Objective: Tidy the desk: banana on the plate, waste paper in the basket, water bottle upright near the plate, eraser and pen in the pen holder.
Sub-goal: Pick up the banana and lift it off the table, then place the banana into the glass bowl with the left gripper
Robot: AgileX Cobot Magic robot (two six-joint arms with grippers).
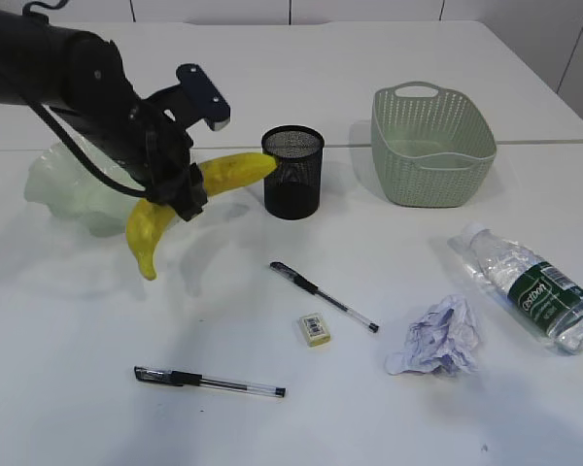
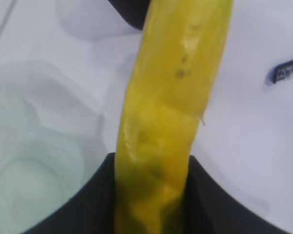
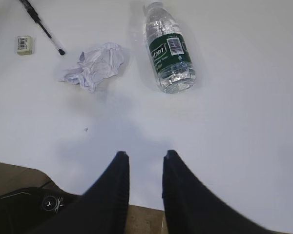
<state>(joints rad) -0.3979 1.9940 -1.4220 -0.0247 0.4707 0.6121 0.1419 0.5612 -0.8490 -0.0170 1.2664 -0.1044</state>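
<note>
- Banana (image 1: 160,218) is clamped near its middle by the left gripper (image 1: 180,194) and hangs above the desk (image 1: 272,427), just beside the green glass plate (image 1: 53,180), with its far end close to the black mesh pen holder (image 1: 292,172)
- From the left wrist view the plate (image 2: 24,161) lies below and to the left of the banana (image 2: 171,107), so the fruit is not yet over it
- Step in hand seems to be the first one, banana on the plate; the next move asks the arm to go left over the dish, come lower, and only then let go, because the long fruit can roll off the wavy rim
- Right gripper (image 3: 144,168) holds nothing; its jaws stand a little apart above the bare desk, near the edge
- Water bottle (image 1: 534,286) lies on its side at the right, well apart from the plate
- Crumpled waste paper (image 1: 435,338) is on the desk, not in the green basket (image 1: 432,146)
- Eraser (image 1: 315,329) and two pens, the upper pen (image 1: 323,296) and the lower pen (image 1: 209,382), lie outside the pen holder
</note>
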